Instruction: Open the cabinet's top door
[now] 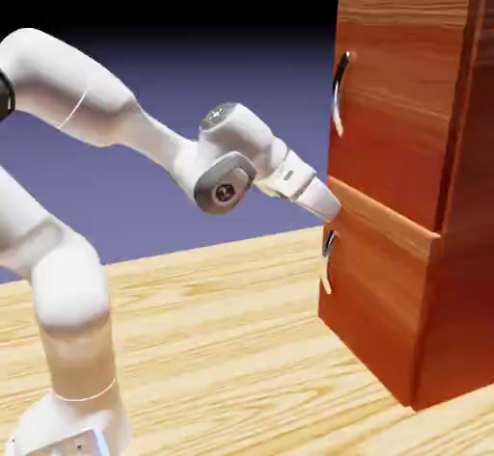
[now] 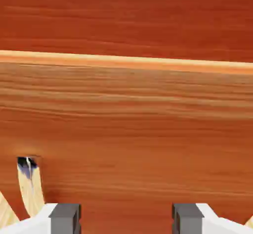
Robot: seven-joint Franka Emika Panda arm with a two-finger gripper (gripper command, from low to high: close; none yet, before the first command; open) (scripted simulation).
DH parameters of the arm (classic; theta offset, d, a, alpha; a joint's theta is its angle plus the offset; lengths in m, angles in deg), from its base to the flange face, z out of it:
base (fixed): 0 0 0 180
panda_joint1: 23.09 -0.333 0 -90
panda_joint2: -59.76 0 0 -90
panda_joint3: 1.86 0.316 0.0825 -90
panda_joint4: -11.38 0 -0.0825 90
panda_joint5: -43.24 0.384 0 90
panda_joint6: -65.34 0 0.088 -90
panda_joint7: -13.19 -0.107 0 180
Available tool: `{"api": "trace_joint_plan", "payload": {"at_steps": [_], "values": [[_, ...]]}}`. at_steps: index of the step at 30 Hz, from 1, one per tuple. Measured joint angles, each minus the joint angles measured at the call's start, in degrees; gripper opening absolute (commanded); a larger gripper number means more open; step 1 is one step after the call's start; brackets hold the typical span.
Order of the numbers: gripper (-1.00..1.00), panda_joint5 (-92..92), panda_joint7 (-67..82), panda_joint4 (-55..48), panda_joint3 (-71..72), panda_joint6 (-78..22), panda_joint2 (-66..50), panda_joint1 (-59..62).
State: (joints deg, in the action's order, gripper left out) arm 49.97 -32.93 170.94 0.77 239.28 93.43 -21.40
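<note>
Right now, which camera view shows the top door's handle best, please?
The exterior view: it shows the handle whole, curved, on the top door. The hand view shows none of it; the handle there is the lower panel's.

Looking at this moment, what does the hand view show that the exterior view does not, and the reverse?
Hand view only: the two grey fingers, standing apart.

Exterior view only: the top door's long handle, the robot arm and the blue-violet backdrop.

Both: the lower door and its small handle.
</note>
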Motion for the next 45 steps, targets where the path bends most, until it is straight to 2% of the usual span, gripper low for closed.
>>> {"api": "trace_joint_plan", "payload": {"at_steps": [45], "values": [[0.00, 112.15, -61.05, -24.02, 43.85, -1.13, 16.87, 39.56]]}}
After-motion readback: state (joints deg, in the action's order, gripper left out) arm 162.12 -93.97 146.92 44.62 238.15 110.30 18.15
